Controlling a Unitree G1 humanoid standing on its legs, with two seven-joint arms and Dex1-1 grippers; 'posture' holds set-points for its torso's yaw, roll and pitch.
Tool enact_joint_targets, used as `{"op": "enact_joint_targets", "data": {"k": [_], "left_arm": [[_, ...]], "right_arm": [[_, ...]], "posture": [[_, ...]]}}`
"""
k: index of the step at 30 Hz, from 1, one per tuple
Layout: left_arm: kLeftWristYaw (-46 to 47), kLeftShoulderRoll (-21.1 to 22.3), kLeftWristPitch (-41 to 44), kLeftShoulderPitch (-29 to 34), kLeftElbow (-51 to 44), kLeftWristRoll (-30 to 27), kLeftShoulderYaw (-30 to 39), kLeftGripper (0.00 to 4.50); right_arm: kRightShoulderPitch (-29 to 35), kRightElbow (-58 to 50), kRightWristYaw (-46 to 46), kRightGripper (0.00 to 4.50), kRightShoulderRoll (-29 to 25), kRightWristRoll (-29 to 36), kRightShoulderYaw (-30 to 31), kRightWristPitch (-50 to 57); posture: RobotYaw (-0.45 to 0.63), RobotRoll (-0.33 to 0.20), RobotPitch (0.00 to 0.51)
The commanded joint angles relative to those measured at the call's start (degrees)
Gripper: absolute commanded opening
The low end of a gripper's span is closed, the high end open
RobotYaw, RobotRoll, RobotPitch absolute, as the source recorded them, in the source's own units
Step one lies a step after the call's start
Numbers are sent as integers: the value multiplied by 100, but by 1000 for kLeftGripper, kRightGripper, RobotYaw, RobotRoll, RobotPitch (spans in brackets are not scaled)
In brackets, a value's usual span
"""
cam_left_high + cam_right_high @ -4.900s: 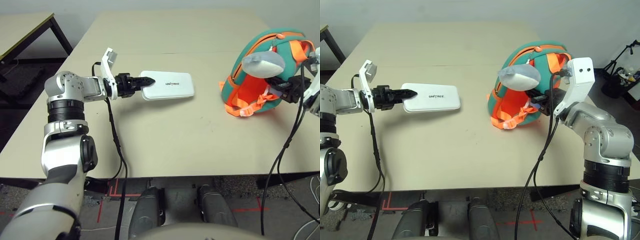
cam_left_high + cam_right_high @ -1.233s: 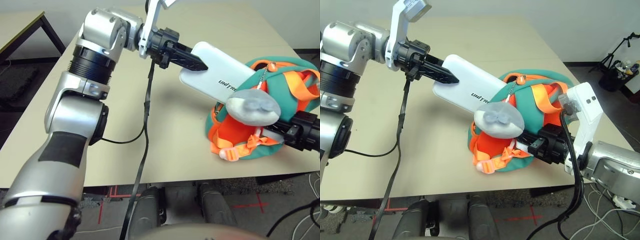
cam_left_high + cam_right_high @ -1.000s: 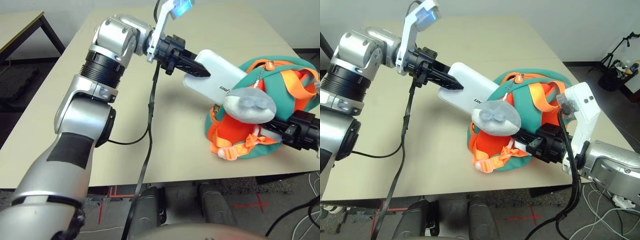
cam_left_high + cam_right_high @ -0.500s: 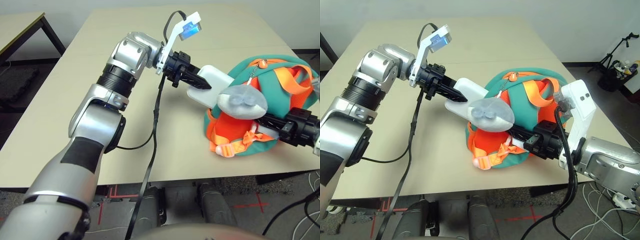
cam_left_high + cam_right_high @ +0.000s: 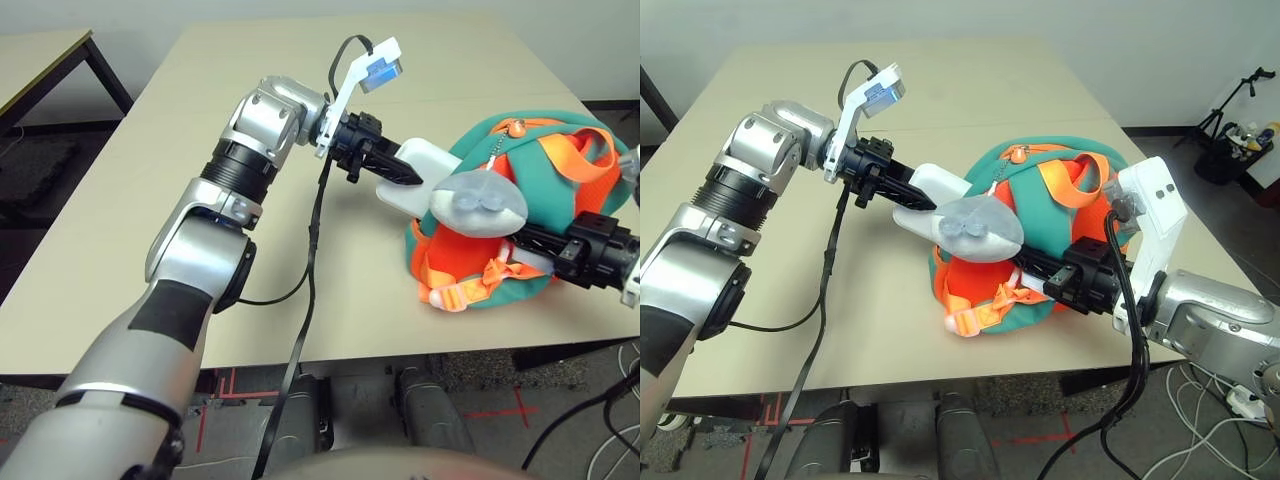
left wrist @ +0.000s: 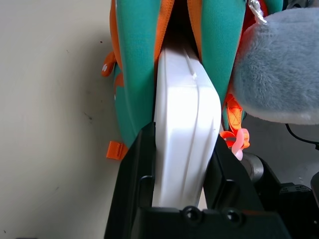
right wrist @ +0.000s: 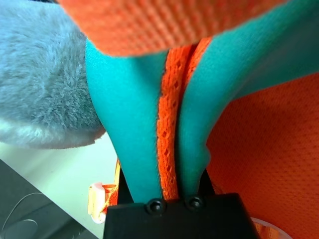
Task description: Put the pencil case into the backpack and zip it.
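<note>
Pencil case is clamped in left hand, far end already pushed into backpack opening betw. teal edges. Backpack is on desk, near its front-right edge. Right hand is pinched on teal/orange backpack fabric, under grey plush charm.

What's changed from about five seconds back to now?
The left gripper, jaws clamped on the pencil case, carried it toward the robot's right and pushed its far end into the backpack opening. The right gripper kept its hold on the backpack's edge. The plush charm still hangs in front.
</note>
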Motion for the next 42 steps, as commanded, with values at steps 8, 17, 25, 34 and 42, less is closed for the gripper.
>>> {"op": "enact_joint_targets", "data": {"k": [8,17,25,34,42], "left_arm": [[-210,712,1125,-369,-518,-494,511,4500],[-190,874,1116,-674,-358,-702,665,4500],[-47,482,541,-636,49,-575,541,4500],[151,281,463,-868,516,-452,548,4500],[83,224,537,-769,415,-436,548,2218]], "right_arm": [[-142,40,79,123,94,-164,86,35],[-284,138,170,123,101,-257,172,75],[-321,145,207,123,134,-319,171,114],[-313,142,203,123,167,-349,160,121],[-345,150,232,123,184,-381,188,121]], "posture": [[-178,0,87],[-165,0,82],[-171,0,74],[-179,0,73],[-177,0,73]]}}
